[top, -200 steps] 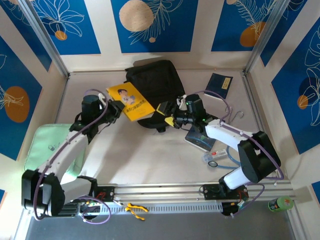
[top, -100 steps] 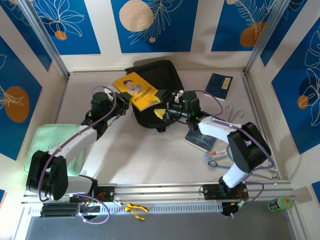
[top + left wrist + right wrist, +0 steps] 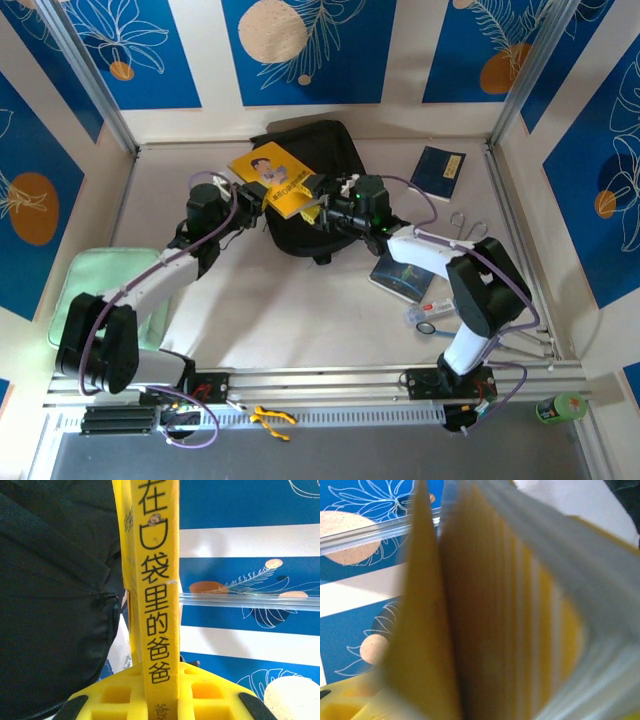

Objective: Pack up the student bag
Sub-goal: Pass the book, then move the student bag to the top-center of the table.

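Student bag (image 3: 335,150) flat, long axis near-to-far (yellow book (image 3: 272,178) over it)

Bright, even light fell from overhead, leaving soft, short shadows. Just ahead of the left gripper (image 3: 161,682), the yellow book (image 3: 157,595) was sharp. Close against the right gripper (image 3: 318,210), its pages were badly blurred and out of focus.

Bag (image 3: 322,150): one, black.
Books: three: yellow book (image 3: 272,178), navy book (image 3: 438,170), dark book (image 3: 396,281).
Green pad (image 3: 85,285): one.
Scissors (image 3: 432,305): one pair.
Bottles (image 3: 560,407): two, one clear, one green.
Yellow-handled tool (image 3: 272,417): one.
Arms: two: left arm (image 3: 150,285), right arm (image 3: 432,256).
Claws: two: left claw (image 3: 249,198), right claw (image 3: 318,206).
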